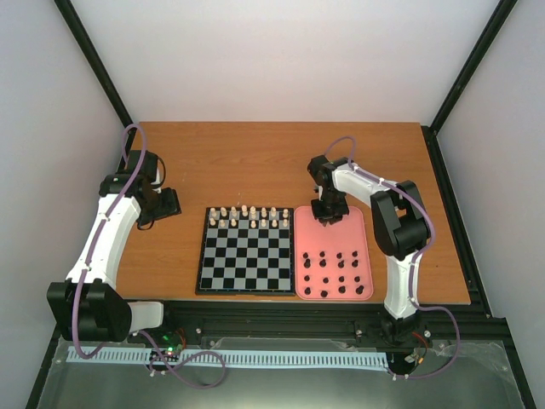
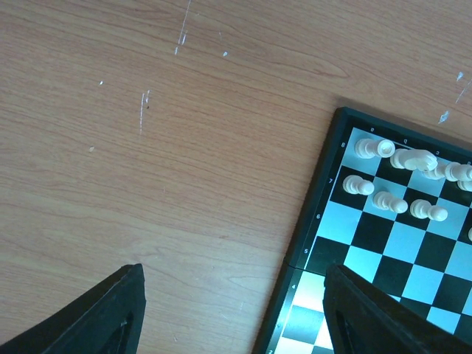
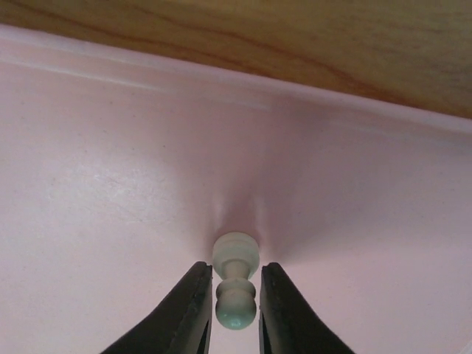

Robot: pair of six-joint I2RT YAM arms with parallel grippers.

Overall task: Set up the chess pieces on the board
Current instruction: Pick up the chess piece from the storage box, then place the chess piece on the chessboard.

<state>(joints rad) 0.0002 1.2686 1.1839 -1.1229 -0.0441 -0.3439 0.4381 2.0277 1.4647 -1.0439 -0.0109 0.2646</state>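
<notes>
Fingers [image 3: 184,310] of right gripper [image 3: 234,269] sat low over pink tray [image 3: 110,184], set tight on either side of cream pawn [image 3: 235,287]; firm clamp or mere near-touch could not be told. Left gripper [image 2: 234,273] hung spread wide, holding nothing, above wooden table [image 2: 184,147] at corner of board [image 2: 324,199]. Cream pieces [image 1: 244,217] filled all but one square of board's two far rows. Black pieces [image 1: 336,273] stood in rows on tray's near half. White walls [image 1: 281,60] enclosed table.
</notes>
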